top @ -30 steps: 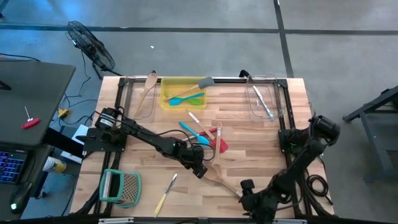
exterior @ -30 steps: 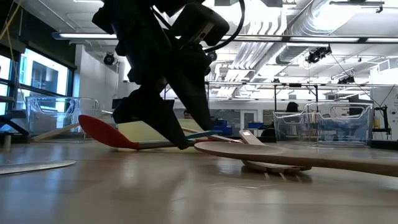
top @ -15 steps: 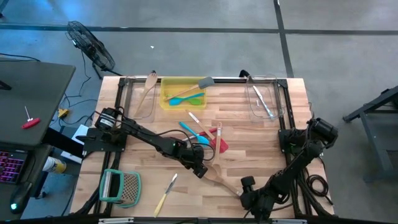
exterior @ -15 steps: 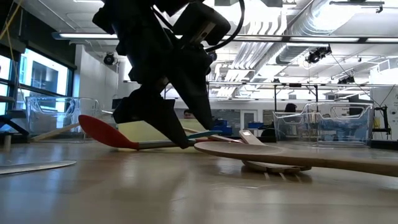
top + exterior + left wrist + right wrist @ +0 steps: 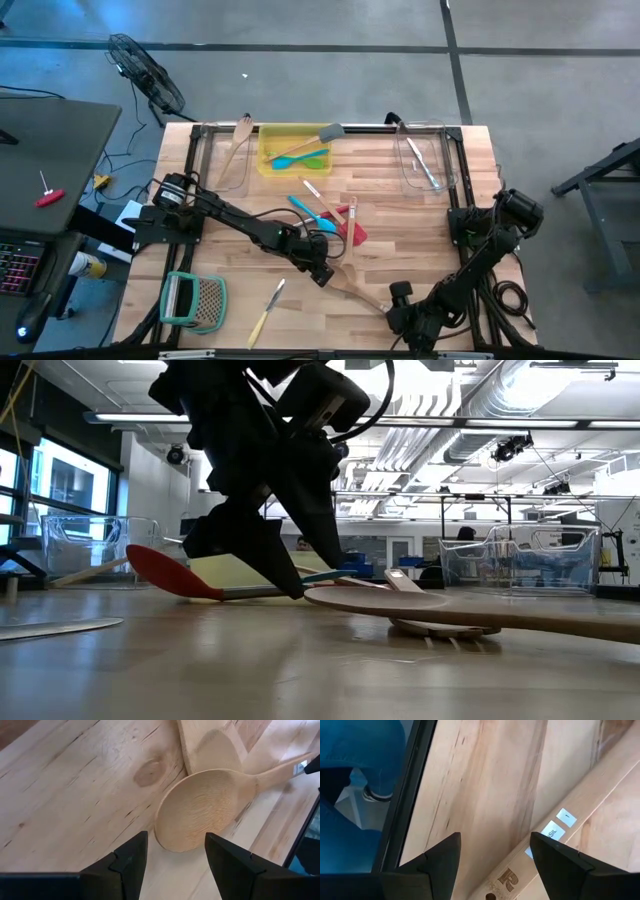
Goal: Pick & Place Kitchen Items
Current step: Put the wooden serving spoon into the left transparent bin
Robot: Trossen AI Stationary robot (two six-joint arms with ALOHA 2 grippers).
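Your wooden spoon (image 5: 210,805) lies flat on the counter (image 5: 420,220) near the front edge; left gripper (image 5: 175,855) hovers low at its bowl, fingers apart, gripping nothing; right gripper (image 5: 492,860) sits over the spoon's handle end at the front rim, fingers apart; red spatula (image 5: 165,572) lies just behind.

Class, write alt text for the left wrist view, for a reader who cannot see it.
A pale wooden spoon lies bowl-up on the wooden table, just ahead of the left gripper, whose jaws stand open with nothing between them. A second flat wooden utensil lies under the spoon's far edge, and the spoon's handle runs off toward the frame's edge.
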